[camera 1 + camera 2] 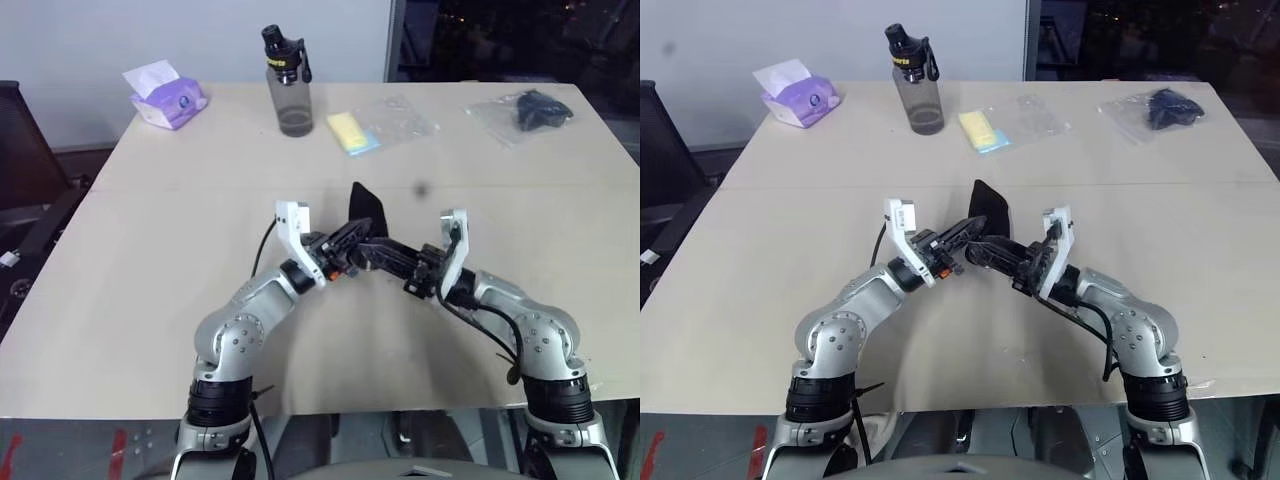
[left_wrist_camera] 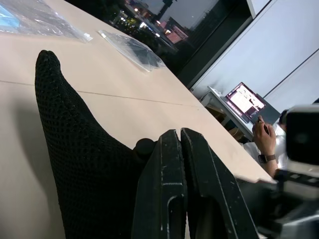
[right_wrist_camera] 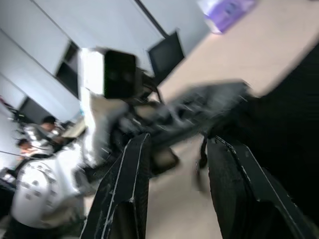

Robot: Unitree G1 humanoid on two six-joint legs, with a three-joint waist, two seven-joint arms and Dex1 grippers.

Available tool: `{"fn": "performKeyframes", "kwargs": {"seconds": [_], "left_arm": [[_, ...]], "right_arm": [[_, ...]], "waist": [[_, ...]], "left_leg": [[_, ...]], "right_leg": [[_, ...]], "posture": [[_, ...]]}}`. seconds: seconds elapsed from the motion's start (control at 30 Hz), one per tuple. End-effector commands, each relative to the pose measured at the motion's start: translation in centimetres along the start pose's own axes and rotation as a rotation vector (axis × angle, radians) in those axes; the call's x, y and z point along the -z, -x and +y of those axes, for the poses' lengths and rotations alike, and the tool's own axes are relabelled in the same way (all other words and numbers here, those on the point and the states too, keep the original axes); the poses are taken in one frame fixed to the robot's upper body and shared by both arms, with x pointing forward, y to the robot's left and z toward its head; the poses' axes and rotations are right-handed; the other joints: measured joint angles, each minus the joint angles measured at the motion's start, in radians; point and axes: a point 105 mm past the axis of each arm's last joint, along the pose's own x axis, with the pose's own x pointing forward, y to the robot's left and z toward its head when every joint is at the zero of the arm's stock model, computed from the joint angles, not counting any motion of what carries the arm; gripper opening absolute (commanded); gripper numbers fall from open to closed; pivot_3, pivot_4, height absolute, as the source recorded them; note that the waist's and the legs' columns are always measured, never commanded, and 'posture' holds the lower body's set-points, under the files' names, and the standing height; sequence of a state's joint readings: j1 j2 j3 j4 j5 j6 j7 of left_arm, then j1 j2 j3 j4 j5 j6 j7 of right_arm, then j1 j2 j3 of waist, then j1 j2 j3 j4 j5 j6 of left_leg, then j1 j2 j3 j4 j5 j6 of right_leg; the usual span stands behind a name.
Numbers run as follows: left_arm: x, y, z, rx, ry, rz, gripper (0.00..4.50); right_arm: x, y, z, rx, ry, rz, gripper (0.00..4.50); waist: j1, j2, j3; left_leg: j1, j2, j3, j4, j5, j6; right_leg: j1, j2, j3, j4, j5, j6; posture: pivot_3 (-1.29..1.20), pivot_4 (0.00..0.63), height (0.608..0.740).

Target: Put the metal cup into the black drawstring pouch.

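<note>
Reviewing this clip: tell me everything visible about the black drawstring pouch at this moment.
The black drawstring pouch is soft, matte black fabric with a fine mesh-like weave. It is held up over the middle of the table between the two grippers, one rounded corner pointing upward. The left gripper is shut on its edge, fingers pressed together with a small black bead, perhaps a cord end, just beside them. The right gripper stands with its fingers apart next to the fabric; whether it grips it cannot be told.

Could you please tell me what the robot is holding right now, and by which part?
The left gripper is shut on the black drawstring pouch, pinching its fabric at one edge.
</note>
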State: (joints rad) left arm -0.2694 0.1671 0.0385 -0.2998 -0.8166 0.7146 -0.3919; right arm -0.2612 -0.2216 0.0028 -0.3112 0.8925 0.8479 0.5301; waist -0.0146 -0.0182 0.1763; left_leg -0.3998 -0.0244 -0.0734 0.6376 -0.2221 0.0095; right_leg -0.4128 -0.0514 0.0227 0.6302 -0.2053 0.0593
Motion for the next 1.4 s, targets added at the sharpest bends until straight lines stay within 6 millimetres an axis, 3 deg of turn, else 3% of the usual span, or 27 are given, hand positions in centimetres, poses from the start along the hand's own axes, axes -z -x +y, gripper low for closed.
{"fn": "performKeyframes", "kwargs": {"seconds": [0.03,0.43,0.57,0.77,1.0,1.23,1.33,1.4], "left_arm": [[-0.4,-0.1,-0.7,0.029,-0.012,-0.018,0.0],[-0.5,-0.1,-0.6,0.025,-0.017,-0.021,0.0],[-0.5,0.0,-0.5,0.023,-0.018,-0.022,0.0],[-0.4,0.0,-0.5,0.023,-0.017,-0.02,0.0],[-0.4,-0.1,-0.4,0.019,-0.017,-0.018,0.0],[-0.6,-0.2,-0.6,0.02,-0.056,-0.032,0.0],[-1.5,0.1,-1.3,0.071,-0.043,-0.079,0.88],[-1.8,0.0,-0.9,0.032,-0.086,-0.079,1.82]], "right_arm": [[-0.5,-0.2,0.2,-0.005,0.018,-0.032,1.8],[-0.4,-1.5,-1.5,0.089,0.007,-0.06,1.8],[-0.6,-1.4,-1.7,0.102,0.009,-0.078,0.02],[-1.9,-0.3,-0.9,0.057,-0.016,-0.154,0.02],[-5.7,1.8,1.4,-0.117,-0.145,-0.352,0.02],[-8.1,1.5,3.1,-0.224,-0.226,-0.442,0.02],[-9.2,0.8,4.0,-0.249,-0.212,-0.455,0.0],[-10.0,0.4,4.5,-0.264,-0.196,-0.463,0.0]], "waist": [[-0.001,0.0,0.0],[-0.001,0.0,0.0],[0.0,0.0,0.0],[0.0,0.0,0.0],[0.0,0.0,0.0],[-0.002,0.0,0.0],[-0.002,0.0,0.0],[-0.002,0.0,0.0]], "left_leg": [[0.0,0.0,0.0,0.0,0.0,0.0],[0.0,0.0,0.0,0.0,0.0,0.0],[0.0,0.0,0.0,0.0,0.0,0.0],[0.0,0.0,0.0,0.0,0.0,0.0],[0.0,0.0,-0.001,0.0,0.0,0.0],[0.0,0.001,0.0,0.0,0.0,0.0],[0.0,0.0,0.0,0.0,0.0,0.0],[0.0,0.001,0.0,0.0,0.0,0.0]], "right_leg": [[0.0,0.0,0.0,0.0,0.0,0.0],[0.0,0.0,0.0,0.0,0.0,0.0],[0.0,0.0,0.0,0.0,0.0,0.0],[0.0,0.0,0.0,0.0,0.0,0.0],[0.0,0.0,0.0,0.0,0.0,0.0],[0.0,0.0,0.0,0.001,0.0,0.0],[0.0,0.0,0.0,0.001,0.0,0.0],[0.0,0.0,0.0,0.001,0.0,0.0]], "posture": [[0.0,0.15,0.74],[0.0,0.15,0.74],[0.0,0.15,0.74],[0.0,0.15,0.74],[0.0,0.15,0.74],[0.0,0.15,0.74],[0.0,0.15,0.74],[0.0,0.15,0.74]]}}
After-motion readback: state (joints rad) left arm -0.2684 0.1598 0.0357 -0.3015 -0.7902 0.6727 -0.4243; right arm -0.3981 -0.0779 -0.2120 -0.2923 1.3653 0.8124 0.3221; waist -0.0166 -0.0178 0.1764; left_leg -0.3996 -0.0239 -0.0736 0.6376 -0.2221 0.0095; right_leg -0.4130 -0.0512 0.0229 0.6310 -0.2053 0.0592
